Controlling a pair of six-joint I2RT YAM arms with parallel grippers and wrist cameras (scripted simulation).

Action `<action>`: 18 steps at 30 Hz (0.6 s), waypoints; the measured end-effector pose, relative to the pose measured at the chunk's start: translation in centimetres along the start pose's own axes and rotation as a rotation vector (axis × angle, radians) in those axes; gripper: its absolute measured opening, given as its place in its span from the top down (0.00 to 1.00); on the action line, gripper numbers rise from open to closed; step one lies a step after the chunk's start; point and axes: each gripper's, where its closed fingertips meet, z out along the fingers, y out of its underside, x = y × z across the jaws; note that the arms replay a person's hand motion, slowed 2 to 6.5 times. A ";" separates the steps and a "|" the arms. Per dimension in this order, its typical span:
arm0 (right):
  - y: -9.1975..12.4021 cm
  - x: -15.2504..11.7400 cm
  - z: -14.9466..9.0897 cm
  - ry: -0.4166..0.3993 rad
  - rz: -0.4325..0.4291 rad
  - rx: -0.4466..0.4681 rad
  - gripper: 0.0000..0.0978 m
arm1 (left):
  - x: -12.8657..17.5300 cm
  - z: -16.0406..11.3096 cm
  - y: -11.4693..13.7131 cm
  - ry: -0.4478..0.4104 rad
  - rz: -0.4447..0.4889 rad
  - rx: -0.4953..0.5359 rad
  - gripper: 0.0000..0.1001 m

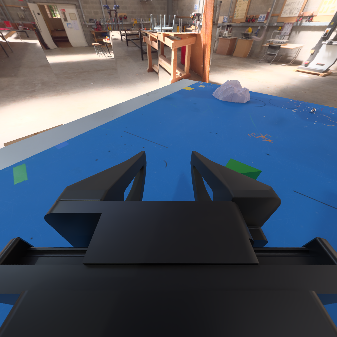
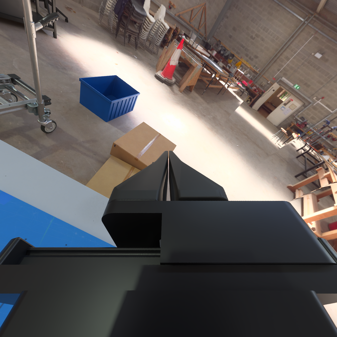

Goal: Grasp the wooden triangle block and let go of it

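In the left wrist view a green wedge-shaped block [image 1: 244, 169] lies on the blue table mat [image 1: 182, 118], just right of my left gripper's right finger, which hides part of it. My left gripper [image 1: 168, 155] is open and empty, low over the mat, with the block outside its jaws. In the right wrist view my right gripper [image 2: 168, 152] is shut with nothing between its fingers, and points past the table's edge toward the floor. The block does not show in that view.
A crumpled white object [image 1: 232, 92] lies near the mat's far edge, and a small metal piece [image 1: 312, 110] at the far right. The table's grey border [image 1: 73, 127] runs along the left. On the floor are cardboard boxes [image 2: 142, 144] and a blue bin [image 2: 109, 96].
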 end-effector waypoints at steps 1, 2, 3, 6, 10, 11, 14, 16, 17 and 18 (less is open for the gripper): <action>0.1 0.0 0.1 0.001 0.008 0.000 0.99 | 0.0 0.0 0.0 0.000 0.000 0.000 0.59; 0.2 0.0 0.1 0.003 0.015 0.000 0.99 | 0.0 0.0 0.0 0.000 0.000 0.000 0.59; 0.3 0.0 0.2 0.004 0.022 0.000 0.99 | 0.0 0.0 0.0 0.001 0.000 0.000 0.59; 0.5 0.2 0.4 0.010 0.038 0.004 0.99 | 0.0 0.0 0.0 0.002 0.000 0.000 0.59; 0.5 0.7 0.5 0.012 0.044 0.018 0.99 | 0.1 0.0 0.0 0.003 0.000 0.000 0.59; 0.5 0.7 0.5 0.012 0.045 0.020 0.99 | 0.1 0.0 0.0 0.004 0.000 0.000 0.59; 0.5 0.8 0.5 0.009 0.045 0.022 0.99 | 0.1 0.0 0.0 0.005 0.000 0.000 0.59; 0.6 0.8 0.5 0.008 0.045 0.022 0.99 | 0.1 0.0 0.0 0.005 0.000 0.000 0.59; 0.7 0.8 0.5 0.007 0.044 0.022 0.99 | 0.1 0.0 0.0 0.005 -0.001 0.000 0.59; 0.7 0.8 0.5 0.007 0.043 0.022 0.99 | 0.1 0.0 0.0 0.005 -0.001 0.001 0.59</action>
